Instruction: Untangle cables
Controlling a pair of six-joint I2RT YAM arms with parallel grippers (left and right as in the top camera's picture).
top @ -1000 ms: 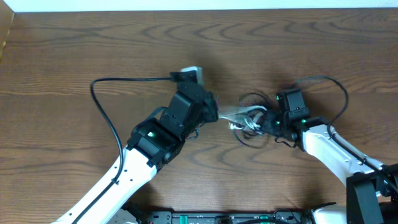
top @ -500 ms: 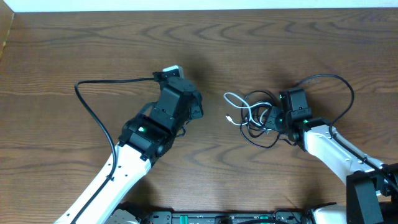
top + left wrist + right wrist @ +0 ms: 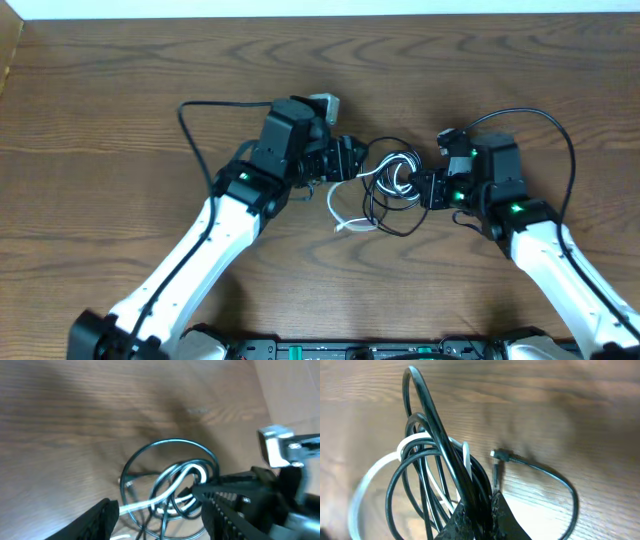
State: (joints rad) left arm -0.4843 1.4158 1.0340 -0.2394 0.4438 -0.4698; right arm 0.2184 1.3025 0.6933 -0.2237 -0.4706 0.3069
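The two cables are held up tangled together over mid-table between my grippers. In the overhead view, the white cable (image 3: 338, 212) loops through the bundle and trails a plug end toward the front. The black cable (image 3: 392, 230) rings it in several loops. My left gripper (image 3: 355, 165) is open at the bundle's left side. In its wrist view (image 3: 157, 521) a white strand (image 3: 175, 487) and black loops (image 3: 170, 442) run between the fingers. My right gripper (image 3: 425, 188) is shut on the black cable (image 3: 427, 405), whose loops rise from its fingertips (image 3: 479, 516). The white cable (image 3: 370, 472) hangs through them.
A loose black plug end (image 3: 496, 454) rests on the wooden table (image 3: 150, 60) beside the bundle. Thick black arm wires (image 3: 560, 130) arc behind the left arm (image 3: 195, 110) and the right arm. The table's far edge (image 3: 320, 10) runs along the top.
My left gripper let go of the white cable, drew back left, then returned open to the bundle. The right gripper kept its hold and shifted slightly back.
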